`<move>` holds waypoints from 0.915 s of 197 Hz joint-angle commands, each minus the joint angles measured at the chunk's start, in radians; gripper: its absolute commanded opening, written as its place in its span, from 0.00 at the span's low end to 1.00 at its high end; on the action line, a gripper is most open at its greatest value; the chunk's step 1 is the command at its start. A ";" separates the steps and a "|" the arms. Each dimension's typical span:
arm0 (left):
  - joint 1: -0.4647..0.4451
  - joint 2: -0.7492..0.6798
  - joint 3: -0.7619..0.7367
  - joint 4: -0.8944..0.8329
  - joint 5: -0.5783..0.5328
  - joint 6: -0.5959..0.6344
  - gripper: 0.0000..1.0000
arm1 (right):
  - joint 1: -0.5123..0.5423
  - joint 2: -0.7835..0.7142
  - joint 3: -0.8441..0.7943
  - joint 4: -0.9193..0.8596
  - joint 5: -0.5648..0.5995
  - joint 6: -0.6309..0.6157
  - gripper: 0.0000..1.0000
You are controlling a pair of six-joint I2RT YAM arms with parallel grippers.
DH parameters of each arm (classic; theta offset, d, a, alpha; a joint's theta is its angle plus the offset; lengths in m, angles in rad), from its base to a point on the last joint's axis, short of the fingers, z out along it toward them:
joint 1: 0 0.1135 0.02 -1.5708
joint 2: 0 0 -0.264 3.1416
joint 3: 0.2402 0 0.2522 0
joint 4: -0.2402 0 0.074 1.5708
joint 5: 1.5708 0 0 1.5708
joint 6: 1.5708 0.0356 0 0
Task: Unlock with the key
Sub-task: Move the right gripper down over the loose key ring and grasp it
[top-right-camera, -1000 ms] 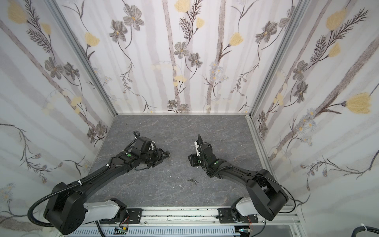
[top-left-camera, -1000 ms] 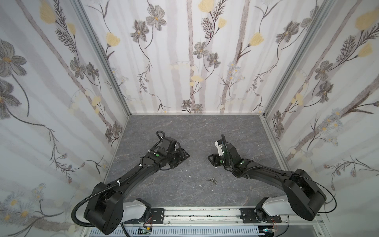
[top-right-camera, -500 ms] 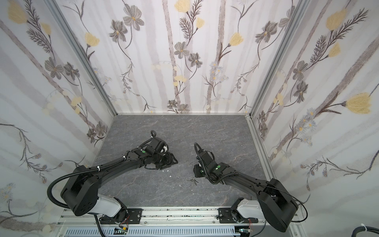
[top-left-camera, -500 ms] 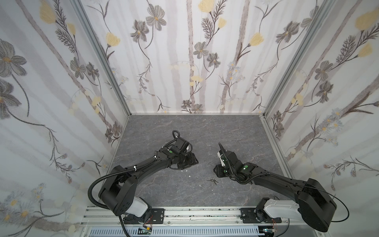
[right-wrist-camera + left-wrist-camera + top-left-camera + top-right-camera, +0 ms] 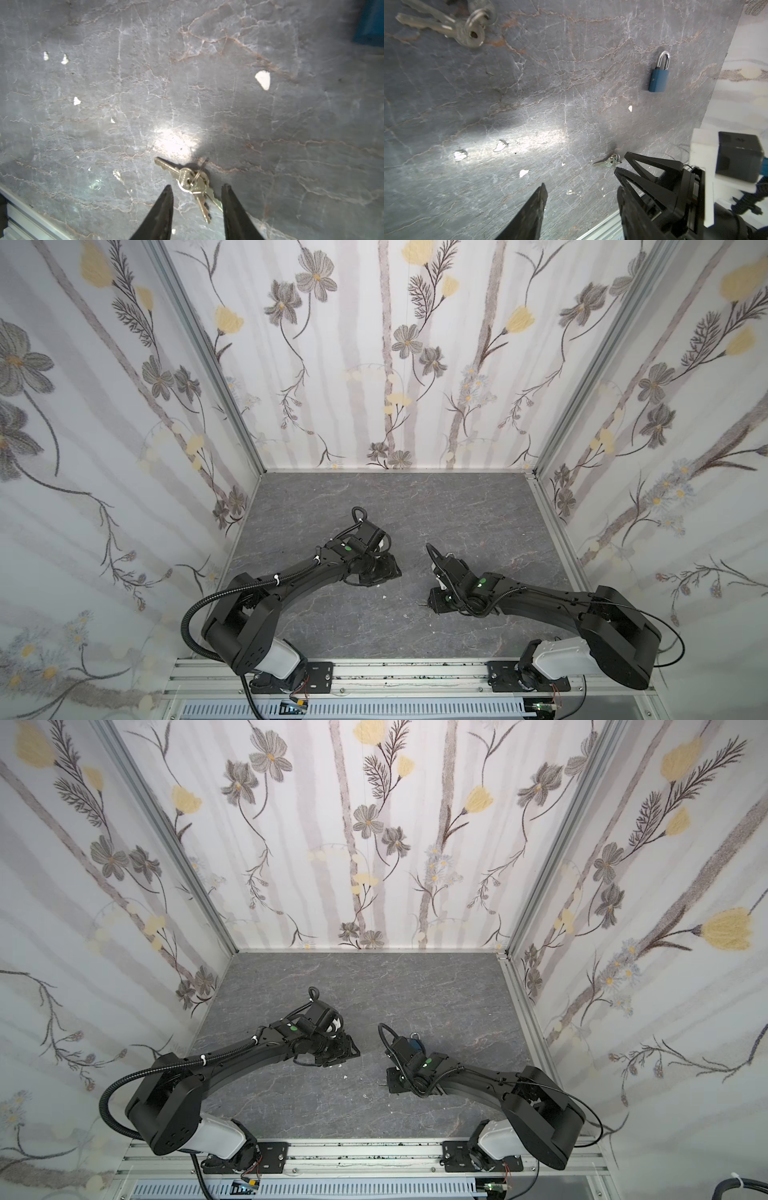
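Right jaws stand apart, clenching nothing, and the key bunch (image 5: pixel 192 182) lies on the bench (image 5: pixel 270 124) between their tips. One blade points away from them and two run back into the gap. We cannot tell whether the tip nearest those blades touches one. Left jaws are likewise released and empty over bare bench. In the left wrist view one of them merges with the black of the right arm, so we cannot trace its outline.

In both top views the right wrist hides nearly all of the bunch. The blue padlock (image 5: pixel 657 78) lies flat, its shackle seated, well apart from the keys and off to one side of the right jaws. The right wrist view cuts it down to a blue corner. A second bunch (image 5: pixel 467 33) is blurred and cropped at the frame edge.
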 commanded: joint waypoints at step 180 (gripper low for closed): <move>0.000 -0.021 -0.022 0.030 -0.033 0.012 0.56 | 0.008 -0.024 0.024 0.024 0.070 -0.004 0.00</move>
